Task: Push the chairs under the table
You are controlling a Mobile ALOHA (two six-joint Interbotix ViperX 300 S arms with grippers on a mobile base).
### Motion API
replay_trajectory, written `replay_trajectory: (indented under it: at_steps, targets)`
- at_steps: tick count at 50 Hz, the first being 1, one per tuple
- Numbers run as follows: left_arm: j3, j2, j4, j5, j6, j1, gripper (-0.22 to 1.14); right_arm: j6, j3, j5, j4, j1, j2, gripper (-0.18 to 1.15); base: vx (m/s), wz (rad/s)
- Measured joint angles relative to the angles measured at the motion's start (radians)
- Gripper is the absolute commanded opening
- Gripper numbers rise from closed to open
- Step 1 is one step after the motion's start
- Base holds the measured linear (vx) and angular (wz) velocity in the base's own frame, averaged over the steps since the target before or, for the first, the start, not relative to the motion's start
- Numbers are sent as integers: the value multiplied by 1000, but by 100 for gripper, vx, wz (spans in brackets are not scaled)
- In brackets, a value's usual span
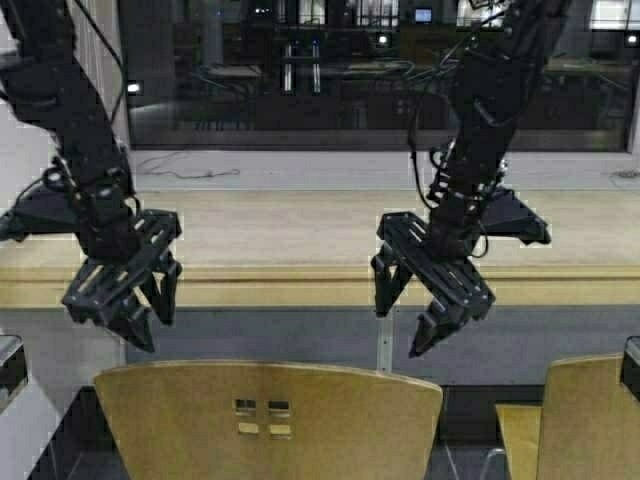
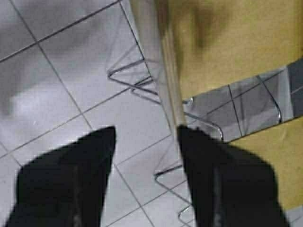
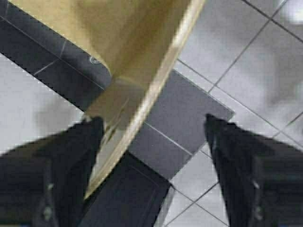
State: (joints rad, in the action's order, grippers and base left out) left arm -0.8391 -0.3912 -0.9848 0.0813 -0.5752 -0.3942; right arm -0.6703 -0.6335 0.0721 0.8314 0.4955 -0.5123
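Note:
The table (image 1: pixel 300 285) is a long pale wood counter running across the high view. A tan plywood chair (image 1: pixel 265 420) with small square cut-outs stands in front of it, its back facing me. A second chair (image 1: pixel 580 420) shows at the lower right. My left gripper (image 1: pixel 150 325) hangs open above that first chair's left end, and my right gripper (image 1: pixel 400 325) hangs open above its right end. In the left wrist view the chair back's edge (image 2: pixel 165 90) runs up to one side of the open left gripper (image 2: pixel 147 137). The right gripper (image 3: pixel 154 125) is also open, with the chair back's edge (image 3: pixel 142 109) below its fingers.
A dark window (image 1: pixel 330 70) rises behind the counter. A thin metal post (image 1: pixel 383 345) stands under the table's front edge. Chrome chair legs (image 2: pixel 137 85) rest on pale floor tiles (image 2: pixel 57 80), and a dark mat (image 3: pixel 189 118) lies under the chair.

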Motion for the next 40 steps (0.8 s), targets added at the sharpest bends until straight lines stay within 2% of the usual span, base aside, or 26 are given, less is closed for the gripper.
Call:
replay_trajectory:
  at_steps: [9, 31, 40]
  targets:
    - [51, -63, -31, 2, 0, 0, 81, 0, 48, 15, 15, -3, -61, 97, 0, 0]
    - [104, -155, -34, 6, 0, 48, 81, 3, 212, 58, 54, 25, -207, 97, 0, 0]
    - [164, -227, -34, 21, 0, 77, 81, 3, 270, 60, 67, 21, -262, 97, 0, 0]
